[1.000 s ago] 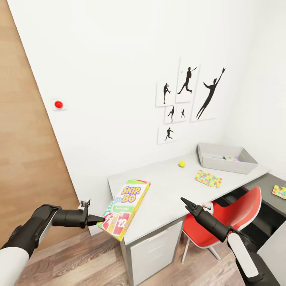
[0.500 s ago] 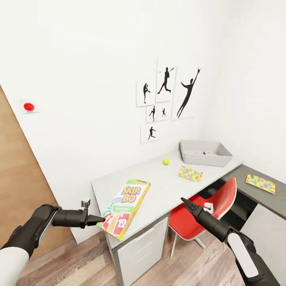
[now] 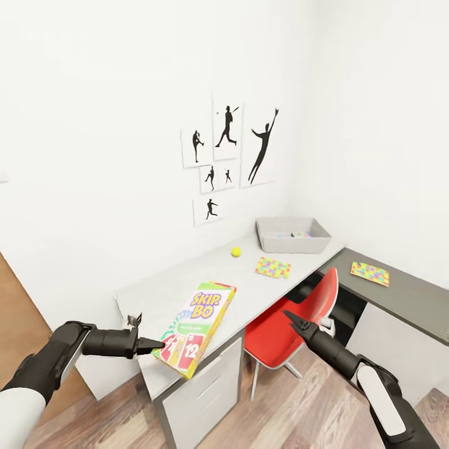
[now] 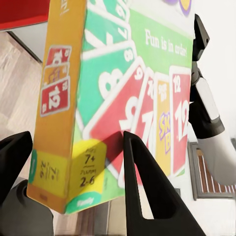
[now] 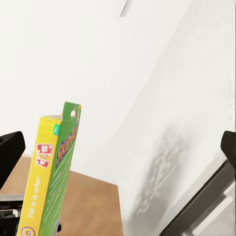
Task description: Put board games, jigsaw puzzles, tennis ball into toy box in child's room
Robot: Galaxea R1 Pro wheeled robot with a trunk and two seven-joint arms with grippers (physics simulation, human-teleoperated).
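— Left gripper (image 3: 156,343)?
— Pinched on the near end of the Skip-Bo box (image 3: 194,328), fingers (image 4: 147,196) either side of its lower edge. Box held tilted over the near-left corner of the table (image 3: 181,287).

— Right gripper (image 3: 292,318)?
— Holding nothing, out in front over the red chair (image 3: 284,324); fingers wide open. Fingertips (image 5: 10,152) far apart at the edges of its own wrist view.

— On the table?
— One tennis ball (image 3: 236,251) past the middle of the pale top. One jigsaw puzzle (image 3: 273,267) just right of it. One toy box (image 3: 293,236) at the far end by the wall corner, something colourful inside, too small to name. Second puzzle (image 3: 370,273) on the lower dark grey section, far right, well apart from the first.

— Around it?
— Chair tucked under the pale top, between the right arm and the dark section. White drawers (image 3: 199,393) below the near end. Six black silhouette prints (image 3: 227,159) on the wall above. Wood floor (image 3: 280,411) underneath.
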